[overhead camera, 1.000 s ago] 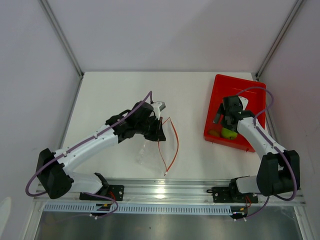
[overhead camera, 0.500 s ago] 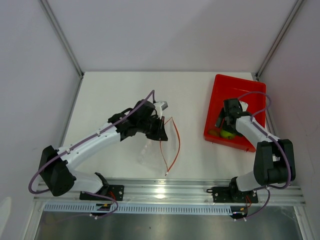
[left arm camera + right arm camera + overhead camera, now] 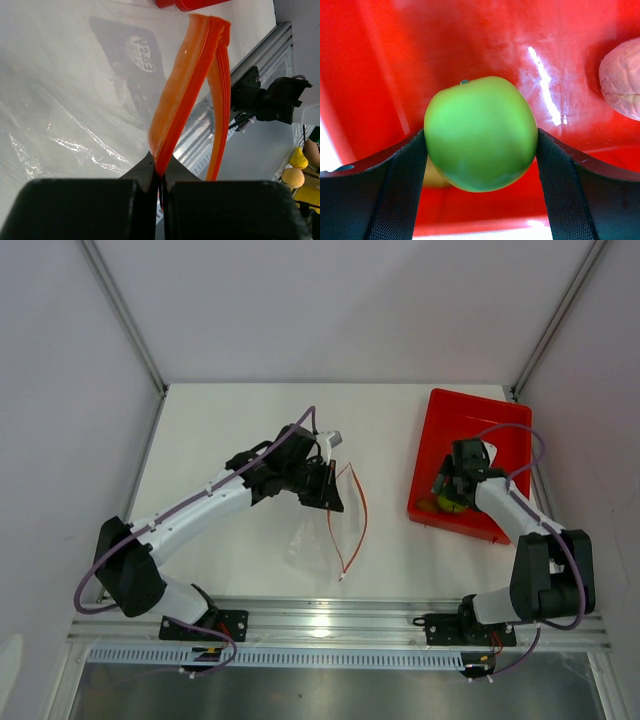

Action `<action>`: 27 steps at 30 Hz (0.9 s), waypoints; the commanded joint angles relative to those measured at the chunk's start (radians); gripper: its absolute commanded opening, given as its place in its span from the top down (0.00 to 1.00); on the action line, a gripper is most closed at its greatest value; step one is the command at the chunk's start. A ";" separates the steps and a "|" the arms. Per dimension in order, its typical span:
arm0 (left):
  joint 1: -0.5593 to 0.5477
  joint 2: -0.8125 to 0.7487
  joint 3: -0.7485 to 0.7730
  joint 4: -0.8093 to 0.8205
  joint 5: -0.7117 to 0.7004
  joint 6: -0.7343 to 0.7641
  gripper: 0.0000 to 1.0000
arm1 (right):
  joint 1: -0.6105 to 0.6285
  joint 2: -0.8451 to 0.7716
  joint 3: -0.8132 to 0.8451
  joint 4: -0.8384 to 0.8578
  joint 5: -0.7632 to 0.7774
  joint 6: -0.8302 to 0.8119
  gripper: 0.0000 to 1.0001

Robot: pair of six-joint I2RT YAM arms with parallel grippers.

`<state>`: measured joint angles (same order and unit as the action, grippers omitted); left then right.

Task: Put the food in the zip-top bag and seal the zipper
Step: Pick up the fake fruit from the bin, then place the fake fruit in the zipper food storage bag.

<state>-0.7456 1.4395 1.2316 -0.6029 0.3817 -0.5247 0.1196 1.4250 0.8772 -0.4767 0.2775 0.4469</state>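
Left hand (image 3: 159,176) pinches zipper (image 3: 186,87), holding zip-top bag (image 3: 60,100) mouth open for loading; right hand (image 3: 481,150) grips green apple (image 3: 480,125) in far-right red tray (image 3: 375,60).

Bright colours on a white table (image 3: 230,430)
The green apple (image 3: 481,134) is glossy against the shiny red tray (image 3: 470,45); the lump (image 3: 622,80) beside it is pale pinkish-brown and wrinkled. The zipper (image 3: 187,85) is orange-red — the zip-top bag (image 3: 60,100) itself clear, with white glints. The arms (image 3: 200,512) are white with black joints; the left end effector (image 3: 159,175) and right end effector (image 3: 480,150) are black.
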 commanded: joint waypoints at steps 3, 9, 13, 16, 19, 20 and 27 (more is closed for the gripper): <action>0.025 0.054 0.084 -0.005 0.080 -0.027 0.99 | 0.014 -0.196 0.052 -0.022 -0.125 -0.059 0.99; 0.034 0.113 0.146 -0.026 0.091 -0.023 0.99 | 0.168 -0.359 0.117 -0.045 -0.303 -0.128 1.00; 0.038 0.140 0.177 -0.035 0.091 -0.021 0.99 | 0.320 -0.451 0.161 -0.042 -0.353 -0.149 1.00; 0.046 0.151 0.190 -0.043 0.091 -0.020 1.00 | 0.403 -0.500 0.167 -0.004 -0.448 -0.146 1.00; 0.049 0.154 0.198 -0.044 0.094 -0.020 0.99 | 0.466 -0.508 0.155 0.042 -0.529 -0.128 1.00; 0.048 0.154 0.201 -0.049 0.094 -0.020 0.99 | 0.479 -0.502 0.152 0.052 -0.544 -0.122 1.00; 0.049 0.136 0.201 -0.057 0.097 -0.024 1.00 | 0.597 -0.408 0.111 0.112 -0.560 -0.096 1.00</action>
<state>-0.7036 1.5917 1.3880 -0.6544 0.4530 -0.5346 0.6716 0.9939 1.0035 -0.4171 -0.2596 0.3397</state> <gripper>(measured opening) 0.005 0.817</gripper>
